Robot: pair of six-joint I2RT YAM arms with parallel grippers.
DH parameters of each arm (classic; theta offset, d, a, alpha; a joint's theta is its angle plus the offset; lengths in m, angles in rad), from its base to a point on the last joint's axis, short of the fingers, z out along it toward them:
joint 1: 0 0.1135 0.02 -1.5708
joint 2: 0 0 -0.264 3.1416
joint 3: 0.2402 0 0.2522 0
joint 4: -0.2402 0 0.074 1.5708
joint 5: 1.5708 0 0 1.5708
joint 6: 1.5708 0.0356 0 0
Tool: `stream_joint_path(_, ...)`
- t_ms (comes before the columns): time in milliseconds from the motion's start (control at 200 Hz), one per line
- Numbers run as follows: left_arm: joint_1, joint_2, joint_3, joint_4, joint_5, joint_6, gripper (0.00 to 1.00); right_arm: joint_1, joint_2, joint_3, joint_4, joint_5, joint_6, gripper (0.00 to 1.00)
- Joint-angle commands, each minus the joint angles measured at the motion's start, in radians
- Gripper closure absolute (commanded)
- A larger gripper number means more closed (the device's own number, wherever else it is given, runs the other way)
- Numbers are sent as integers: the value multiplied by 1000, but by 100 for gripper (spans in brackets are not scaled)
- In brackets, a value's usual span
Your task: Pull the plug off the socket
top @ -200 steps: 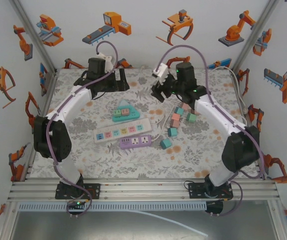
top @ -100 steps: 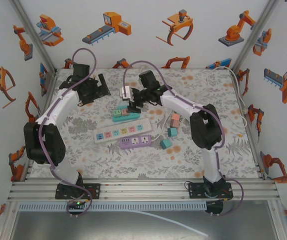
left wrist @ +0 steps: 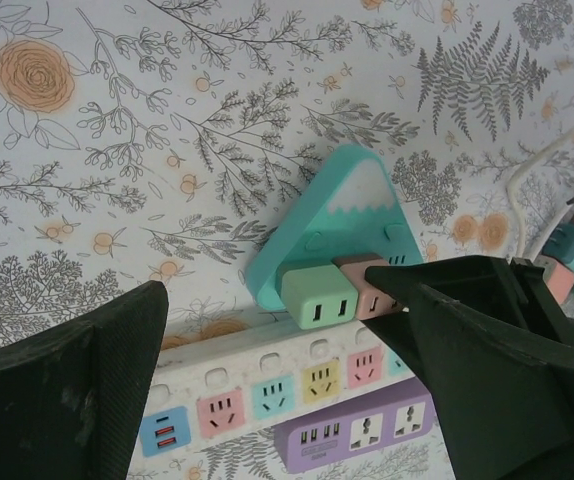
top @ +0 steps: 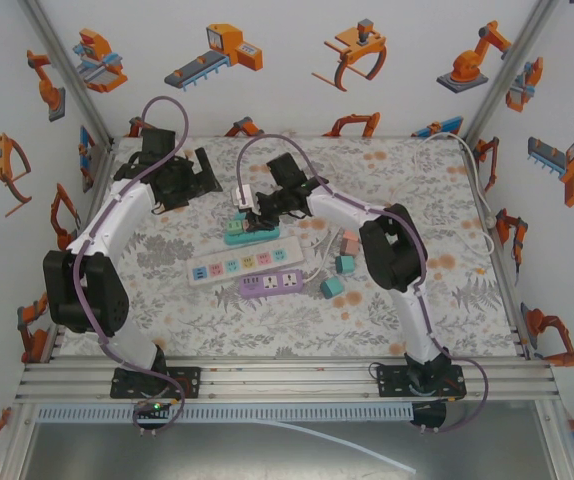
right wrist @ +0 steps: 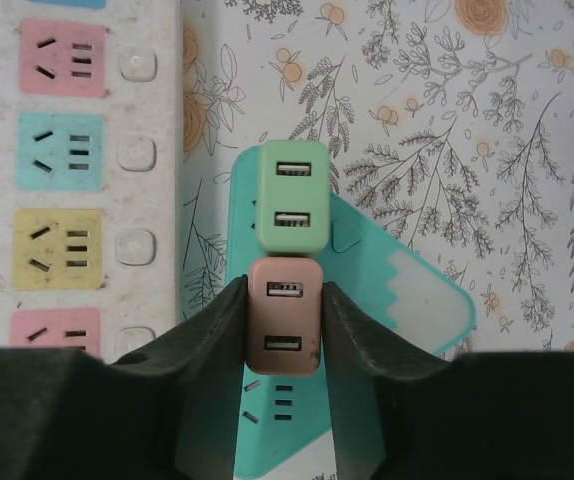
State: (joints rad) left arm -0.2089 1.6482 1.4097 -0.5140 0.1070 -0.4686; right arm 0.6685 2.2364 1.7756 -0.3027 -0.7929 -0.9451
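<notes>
As right fingers (right wrist: 207, 350) pinch pink plug (right wrist: 285, 315) in teal socket (right wrist: 407, 300), left fingers (left wrist: 77, 390) spread, grip unclear from overhead

Floral tabletop (top: 217, 320), robot-print walls (top: 297, 100)

The pink plug (right wrist: 285, 315) and green plug (right wrist: 291, 197) contrast with the teal socket (right wrist: 407, 300) and grey-and-orange floral tablecloth (right wrist: 487, 120).

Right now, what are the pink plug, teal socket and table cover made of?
The pink plug looks like matte moulded plastic: smooth faces, rounded corners. The teal socket likewise, plastic with a faint sheen. The table cover is a flat floral print, cloth or vinyl; cannot tell.
</notes>
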Motion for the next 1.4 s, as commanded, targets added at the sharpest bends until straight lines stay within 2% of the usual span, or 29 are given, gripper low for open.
stream_joint_path(0, 2, -4, -25, -18, 56, 30, 1, 5, -10, 33, -21, -18, -23, 74)
stream_joint_path(185, 1, 58, -43, 3, 147, 94, 5, 6, -33, 44, -75, -15, -91, 77)
stream_joint_path(391, -6, 202, -7, 115, 236, 83, 23, 6, -49, 47, -92, -5, -115, 77)
stream_joint_path(581, -33, 310, 27, 135, 302, 63, 41, 6, -47, 48, -96, -1, -115, 77)
stream_joint_path(721, -38, 333, 7, 140, 328, 60, 48, 6, -42, 57, -96, 4, -115, 77)
stream_joint_path(866, -39, 331, -35, 111, 324, 84, 51, 6, -37, 80, -94, 7, -112, 77)
stream_joint_path(1087, -40, 343, -85, 42, 245, 131, 51, 5, -36, 112, -63, -1, -78, 78)
stream_joint_path(1392, -54, 383, -48, -43, 238, 221, 51, 5, -45, 115, -60, 2, -78, 78)
